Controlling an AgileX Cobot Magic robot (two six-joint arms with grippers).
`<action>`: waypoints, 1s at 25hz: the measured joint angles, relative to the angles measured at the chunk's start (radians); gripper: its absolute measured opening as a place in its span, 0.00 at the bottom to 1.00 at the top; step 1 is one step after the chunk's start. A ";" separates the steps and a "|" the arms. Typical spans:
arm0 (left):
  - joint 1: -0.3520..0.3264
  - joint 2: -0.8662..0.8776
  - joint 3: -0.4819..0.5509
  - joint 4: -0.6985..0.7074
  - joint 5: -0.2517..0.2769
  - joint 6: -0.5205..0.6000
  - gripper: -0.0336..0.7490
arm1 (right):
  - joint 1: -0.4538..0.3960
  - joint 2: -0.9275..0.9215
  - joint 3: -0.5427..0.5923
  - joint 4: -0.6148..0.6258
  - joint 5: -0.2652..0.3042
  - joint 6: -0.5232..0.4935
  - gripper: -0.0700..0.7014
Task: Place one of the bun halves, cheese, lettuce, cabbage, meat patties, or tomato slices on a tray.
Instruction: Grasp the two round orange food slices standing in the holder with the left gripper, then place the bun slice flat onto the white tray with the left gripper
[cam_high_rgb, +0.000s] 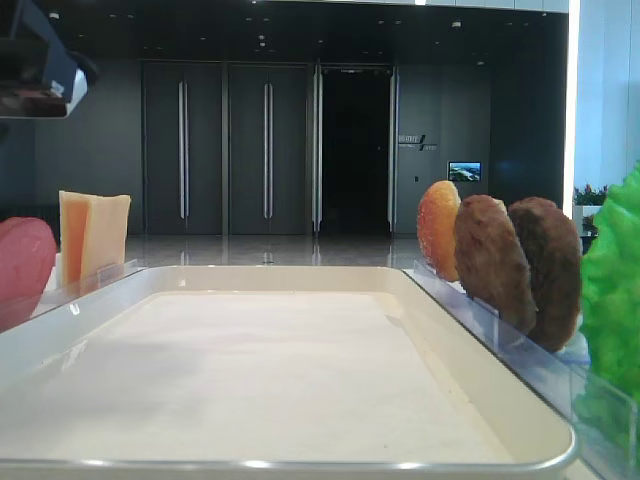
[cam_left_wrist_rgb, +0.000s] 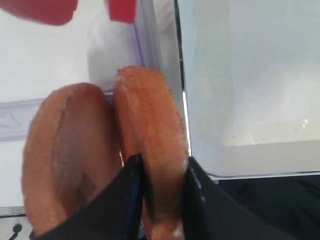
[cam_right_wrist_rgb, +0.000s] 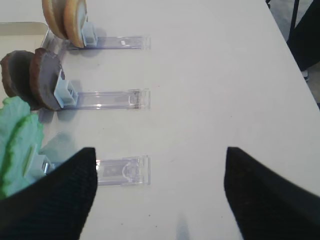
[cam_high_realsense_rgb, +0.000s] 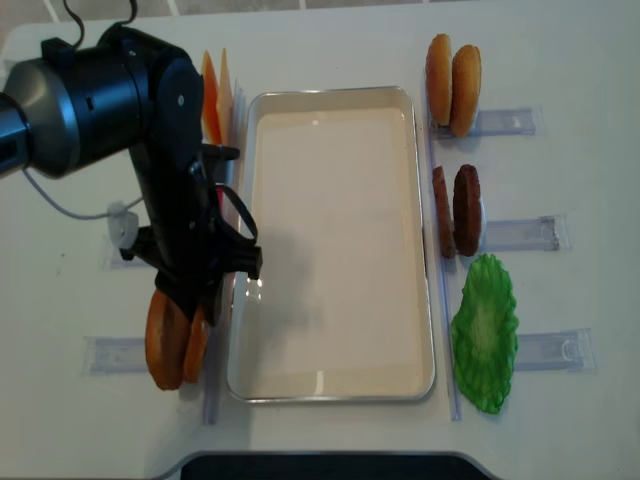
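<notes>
Left tool (cam_left_wrist_rgb: 160, 200): closed on the inner bun half (cam_left_wrist_rgb: 150, 145), near-left by the tray (cam_high_realsense_rgb: 335, 385).
Right tool (cam_right_wrist_rgb: 160, 195): open, empty.
Risk: neighbouring bun half (cam_left_wrist_rgb: 65, 155) may topple when lifted.

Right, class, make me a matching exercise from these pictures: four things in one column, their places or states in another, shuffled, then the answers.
Things:
1. lettuce
2. meat patties
3. tray
4. left end effector

Places or states:
A. nothing lies in it
B. right of the tray, middle rack
C. shut on a bun half
D. right of the tray, nearest rack

Pairs: 1-D, 2-B, 3-A, 4-C
</notes>
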 joint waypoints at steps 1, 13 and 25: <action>0.000 0.000 0.000 0.003 0.001 0.000 0.24 | 0.000 0.000 0.000 0.000 0.000 0.000 0.78; 0.000 -0.004 0.000 0.006 0.003 0.003 0.22 | 0.000 0.000 0.000 0.000 0.000 0.000 0.78; 0.000 -0.087 0.000 -0.013 0.003 0.003 0.21 | 0.000 0.000 0.000 0.000 0.000 0.000 0.78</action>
